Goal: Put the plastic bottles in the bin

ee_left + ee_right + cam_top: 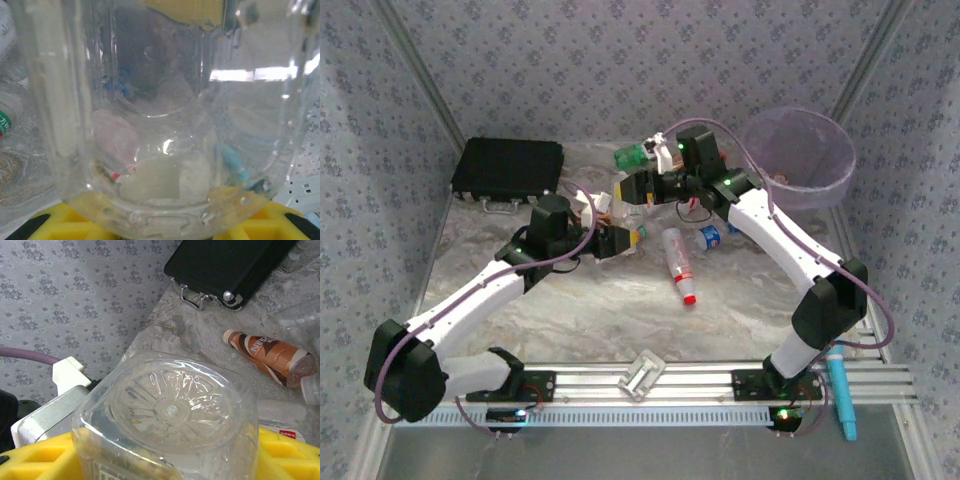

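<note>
Near the worktop's [570, 310] far edge the right pincer [645, 187] clasps a clear bottle [170, 410] between its fingers [35, 460]; the left pincer's [625, 240] grip is unclear.

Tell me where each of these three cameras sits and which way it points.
Top: high behind the arms, looking down at the table, bin and both whole arms.
Left wrist: on the left gripper, staring into a clear bottle between its yellow fingers.
Right wrist: on the right gripper, looking past the same bottle's base, between its yellow fingers, towards the black case.
Shared: top and right wrist both show the black case.
</note>
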`<state>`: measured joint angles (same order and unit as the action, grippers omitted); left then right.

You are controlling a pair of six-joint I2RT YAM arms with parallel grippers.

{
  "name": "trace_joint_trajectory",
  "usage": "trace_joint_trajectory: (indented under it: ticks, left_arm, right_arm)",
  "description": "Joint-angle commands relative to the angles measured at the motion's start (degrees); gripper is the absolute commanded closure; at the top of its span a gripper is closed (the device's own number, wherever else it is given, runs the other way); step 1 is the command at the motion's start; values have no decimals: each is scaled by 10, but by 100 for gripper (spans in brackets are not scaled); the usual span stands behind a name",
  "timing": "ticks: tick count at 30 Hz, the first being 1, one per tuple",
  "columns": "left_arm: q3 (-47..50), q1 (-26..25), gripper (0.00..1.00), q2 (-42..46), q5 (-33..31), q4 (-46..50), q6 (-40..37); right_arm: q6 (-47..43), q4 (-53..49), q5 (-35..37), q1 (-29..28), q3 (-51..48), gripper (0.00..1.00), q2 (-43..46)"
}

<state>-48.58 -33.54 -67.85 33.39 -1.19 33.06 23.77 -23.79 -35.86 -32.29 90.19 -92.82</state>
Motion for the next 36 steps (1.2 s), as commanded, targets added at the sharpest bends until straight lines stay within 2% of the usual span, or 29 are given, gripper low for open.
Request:
trace_joint_trajectory:
  ticks: [1, 3, 5, 6, 13, 20, 25, 30, 36]
  left_arm:
    - [5, 1, 36, 26, -15, -5, -3]
    - [8, 1, 14, 34, -19, -2, -6]
    - [9, 1, 2, 42, -26, 6, -16]
    - [11, 1, 0, 48, -31, 11, -22]
    - [5, 2, 0, 68, -74, 73, -58]
    - [3, 3, 0, 74, -84, 101, -74]
    - [-13, 3, 0, 77, -87, 140, -91]
    - [-14, 3, 1, 75, -86, 137, -90]
    - [-14, 3, 1, 64, -88, 138, -88]
  right_arm:
    - [-38, -29, 27, 9, 37, 37, -3]
    - [-47, -42, 31, 11, 51, 38, -5]
    - [-56, -57, 43, 16, 67, 38, -6]
    - [-60, -69, 53, 20, 78, 38, -6]
    - [-129, -192, 206, 54, 188, 39, 1]
    - [-170, -265, 354, 137, 263, 40, 23]
    - [-170, -249, 359, 236, 266, 40, 38]
    - [-140, -226, 318, 336, 267, 41, 23]
    - [-139, -214, 319, 384, 238, 40, 16]
